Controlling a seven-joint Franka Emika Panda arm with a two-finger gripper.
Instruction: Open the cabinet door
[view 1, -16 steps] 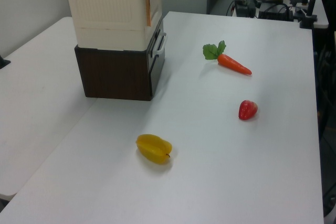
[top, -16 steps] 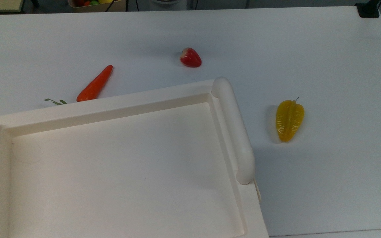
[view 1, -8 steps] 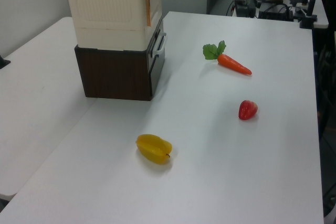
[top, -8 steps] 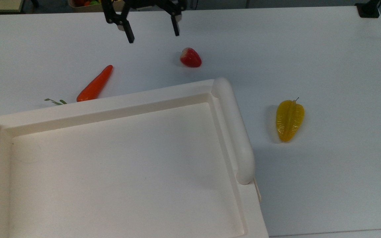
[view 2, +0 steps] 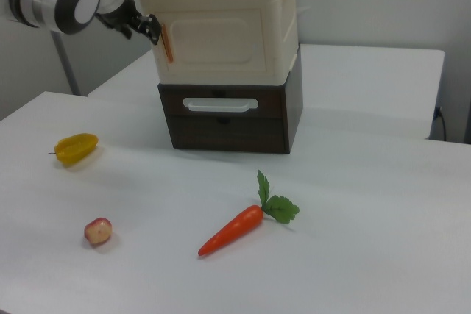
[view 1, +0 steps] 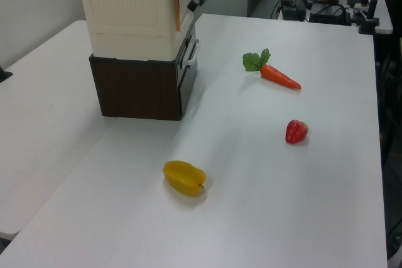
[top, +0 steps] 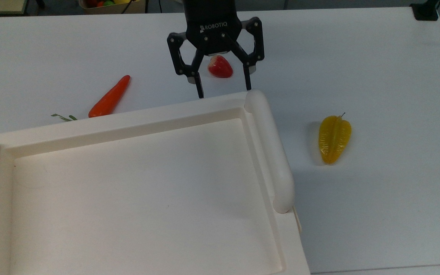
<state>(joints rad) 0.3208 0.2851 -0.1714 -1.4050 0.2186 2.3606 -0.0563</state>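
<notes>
The cream-white cabinet (view 2: 221, 5) stands on a dark brown drawer unit (view 2: 228, 119). Its recessed top (top: 139, 191) fills the top view's lower left. The cabinet door (view 2: 221, 40) is the front panel in the right view, flush with the body, with a thin orange handle (view 2: 168, 43) at its left edge. My gripper (top: 224, 88) is open, its black fingertips just off the cabinet's far rim near the rounded rail (top: 269, 149). In the right view the gripper (view 2: 147, 27) hangs beside the orange handle. In the left view the gripper (view 1: 195, 3) is close to the door edge (view 1: 176, 12).
On the white table (top: 376, 57) lie an orange carrot (top: 109, 97), a red strawberry-like fruit (top: 220, 67), and a yellow ribbed fruit (top: 334, 138). A white pull handle (view 2: 221, 104) sits on the brown unit's drawer. Desks with equipment stand behind the table in the left view.
My gripper entered from the top view's upper edge and moved toward the cabinet's far rim, starting to close. In the left view it came down next to the door edge. The toys have not moved.
</notes>
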